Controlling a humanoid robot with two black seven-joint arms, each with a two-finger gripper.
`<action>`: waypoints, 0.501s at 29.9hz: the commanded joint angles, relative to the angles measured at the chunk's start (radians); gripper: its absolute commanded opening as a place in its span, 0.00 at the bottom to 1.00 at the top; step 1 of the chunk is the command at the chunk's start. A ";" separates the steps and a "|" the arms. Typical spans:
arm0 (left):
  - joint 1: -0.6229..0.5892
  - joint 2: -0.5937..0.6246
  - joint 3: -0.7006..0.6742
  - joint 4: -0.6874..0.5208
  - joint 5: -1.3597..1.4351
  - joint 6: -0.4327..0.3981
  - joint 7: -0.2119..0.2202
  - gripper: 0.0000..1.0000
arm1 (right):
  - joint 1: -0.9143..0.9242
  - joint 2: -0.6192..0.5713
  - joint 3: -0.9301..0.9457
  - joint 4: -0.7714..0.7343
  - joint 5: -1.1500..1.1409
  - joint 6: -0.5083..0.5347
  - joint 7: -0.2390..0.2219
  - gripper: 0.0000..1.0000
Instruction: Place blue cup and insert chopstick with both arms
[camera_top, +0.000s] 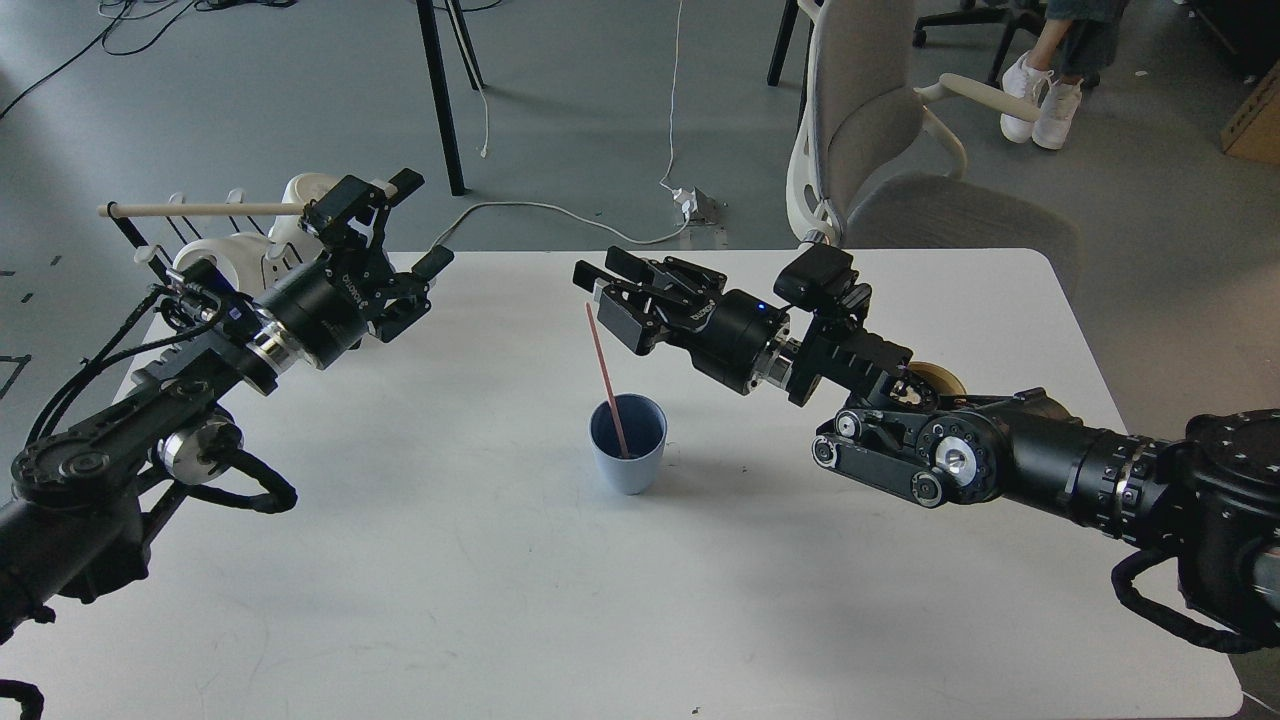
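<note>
The bare front stretch of the white table (620, 620) lay nearest the camera, with the two black arms entering over its left and right edges. Taking the blue cup (628, 445) as the landmark: it stood upright near the middle of the tabletop, its darker inside showing. The pink-red chopstick (606, 378) stood in it, lower end down in the cup's bottom, shaft leaning up and to the left so that its top rose well above the rim.

Up and to the right of the cup, the right gripper (600, 290) hung above the table, pointing left. Its fingers were spread apart with nothing between them; the chopstick's top came just below and beside the lower finger, and whether they touched could not be told. A tan round object (940, 380) peeked out behind that arm's wrist, farther right of the cup.

Well to the left of the cup and higher in the view, the left gripper (420, 225) was raised over the table's far left corner, fingers wide apart and empty. Behind it stood a rack with a pale wooden rod (200, 209) and white mugs (235, 250).

Beyond the table, up and right of the cup, stood a grey office chair (880, 130).
</note>
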 joint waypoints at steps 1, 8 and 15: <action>-0.009 -0.002 -0.021 -0.002 -0.005 0.000 0.000 0.98 | 0.000 -0.007 0.104 -0.009 0.015 0.000 0.000 0.95; -0.050 0.009 -0.060 0.000 -0.099 -0.045 0.000 0.98 | 0.011 -0.110 0.195 0.016 0.364 0.000 0.000 0.96; -0.078 0.063 -0.060 -0.018 -0.108 -0.046 0.000 0.99 | -0.044 -0.328 0.284 0.220 0.788 0.042 0.000 0.96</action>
